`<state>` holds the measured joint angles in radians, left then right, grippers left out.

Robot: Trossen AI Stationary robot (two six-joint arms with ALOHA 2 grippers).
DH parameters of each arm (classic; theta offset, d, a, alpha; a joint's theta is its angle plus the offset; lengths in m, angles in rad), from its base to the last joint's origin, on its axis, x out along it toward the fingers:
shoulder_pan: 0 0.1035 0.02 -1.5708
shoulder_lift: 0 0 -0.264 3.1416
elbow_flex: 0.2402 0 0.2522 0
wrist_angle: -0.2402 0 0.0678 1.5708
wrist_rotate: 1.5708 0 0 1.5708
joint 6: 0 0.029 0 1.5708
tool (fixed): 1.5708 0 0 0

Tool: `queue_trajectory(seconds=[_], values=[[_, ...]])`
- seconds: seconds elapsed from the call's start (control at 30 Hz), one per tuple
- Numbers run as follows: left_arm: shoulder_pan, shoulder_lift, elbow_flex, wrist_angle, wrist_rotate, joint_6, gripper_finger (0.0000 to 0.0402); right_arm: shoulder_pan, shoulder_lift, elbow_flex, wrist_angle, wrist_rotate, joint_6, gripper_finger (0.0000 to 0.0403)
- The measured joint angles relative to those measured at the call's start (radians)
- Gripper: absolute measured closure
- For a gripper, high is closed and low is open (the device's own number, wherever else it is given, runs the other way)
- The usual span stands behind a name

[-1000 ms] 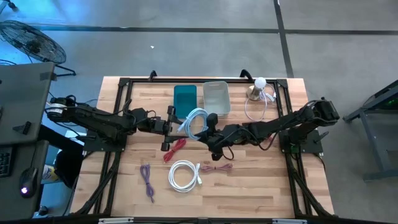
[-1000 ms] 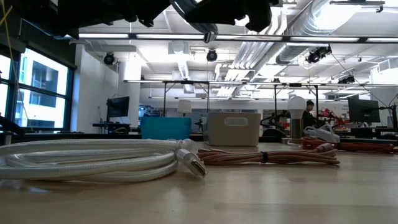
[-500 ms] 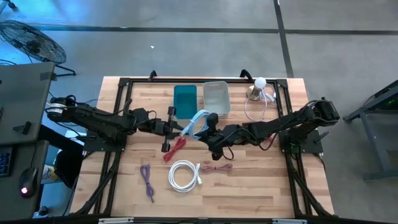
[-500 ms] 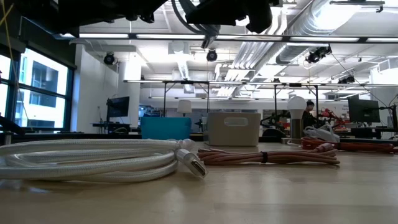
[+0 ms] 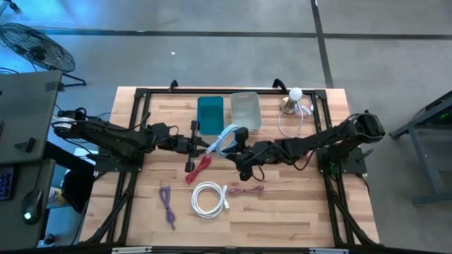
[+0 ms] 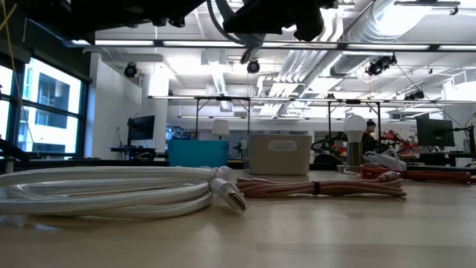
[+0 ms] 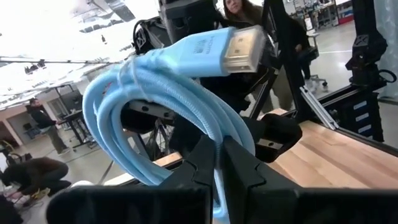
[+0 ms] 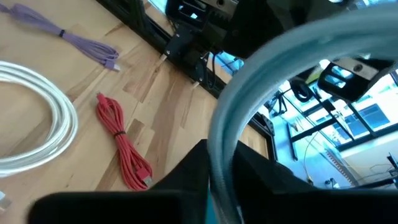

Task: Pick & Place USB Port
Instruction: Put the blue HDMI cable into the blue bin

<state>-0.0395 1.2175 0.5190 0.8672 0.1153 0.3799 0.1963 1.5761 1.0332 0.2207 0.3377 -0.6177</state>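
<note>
Since a second ago the left gripper (image 5: 200, 146) has slid in toward the light blue cable (image 5: 224, 137) and its jaws have closed: they were spread wide then and are now pinched shut on the coil. In the left wrist view the two dark fingers (image 7: 205, 163) meet around the blue strands, and the cable's blue plug with its metal tip (image 7: 239, 45) juts out well beyond the jaws. The coil itself has drawn in tighter and shifted a little toward the left jaws.

The right gripper (image 5: 239, 146) sits on the other side of the same coil, just beside the left one, both raised above the surface (image 5: 282, 212). Its jaws frame a blue-grey loop of the cable in the right wrist view (image 8: 249, 112), but whether they clamp it or have slackened I cannot tell.

Just past the two sets of jaws stand a teal bin (image 5: 210, 113) and a pale bin (image 5: 246, 109), side by side. Nearer, below the jaws, a red cable (image 5: 198, 169) lies on the surface, with a white coiled cable (image 5: 209, 199), a pink cable (image 5: 244, 190) and a purple cable (image 5: 167, 203) farther off.
</note>
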Motion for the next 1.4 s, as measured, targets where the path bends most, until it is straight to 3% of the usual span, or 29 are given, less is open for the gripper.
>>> queue_trajectory(seconds=[0.23,0.57,0.73,1.0,1.4], values=[[0.0,0.0,0.0,-0.006,-0.009,0.013,0.0396,0.005,0.0,0.0,0.046,0.049,0.067,0.0239],[0.0,0.0,0.0,-0.011,-0.021,0.028,0.0396,0.07,0.0,0.0,0.039,0.27,0.042,0.0175],[0.001,0.0,0.0,-0.021,-0.048,0.045,0.0396,0.123,0.0,0.0,0.02,0.398,0.011,0.0165],[0.041,-0.029,0.0,-0.142,-0.155,0.147,0.0396,0.158,0.0,0.0,-0.114,0.412,0.16,0.0166],[0.232,-0.161,0.0,-0.382,-0.023,0.226,0.0397,0.158,0.0,0.0,-0.33,0.347,0.38,0.017]])
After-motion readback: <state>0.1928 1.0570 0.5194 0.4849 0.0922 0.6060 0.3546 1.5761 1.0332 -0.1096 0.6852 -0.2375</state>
